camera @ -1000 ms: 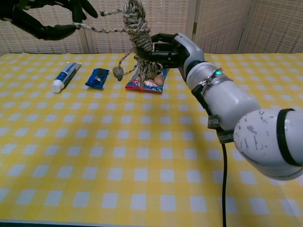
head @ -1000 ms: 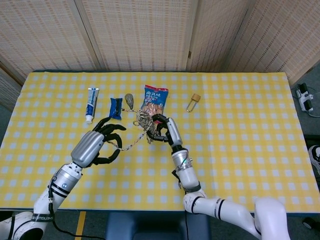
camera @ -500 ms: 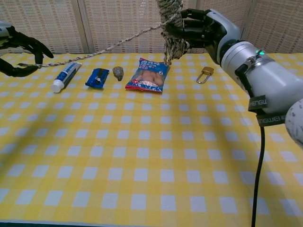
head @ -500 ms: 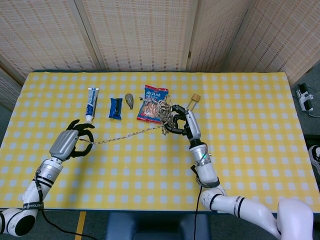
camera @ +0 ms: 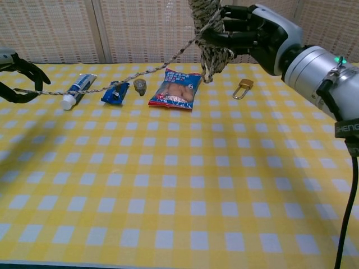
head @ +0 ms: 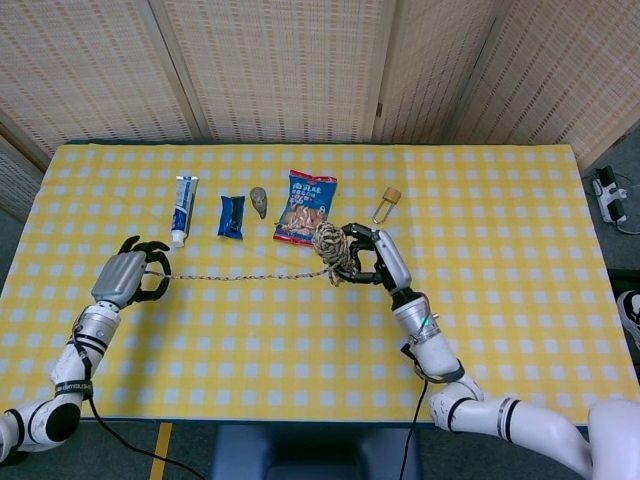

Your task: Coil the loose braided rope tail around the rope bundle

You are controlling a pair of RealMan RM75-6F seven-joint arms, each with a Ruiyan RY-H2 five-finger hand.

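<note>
Rope tail (head: pixel 245 276) now slopes up to right hand

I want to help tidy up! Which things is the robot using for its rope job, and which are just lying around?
Using: rope bundle held in right hand; rope tail pulled by left hand.

Lying around: toothpaste tube, blue packet, small stone, snack bag, padlock.

A long table under a yellow-and-white checked cloth (head: pixel 500 300) fills the middle of the scene. On its far side stand tall beige woven-cane screen panels (head: pixel 280 70) in pale frames. At the far right, on a dark grey floor (head: pixel 615 240), lies what may be a white power strip (head: pixel 610 195).
</note>
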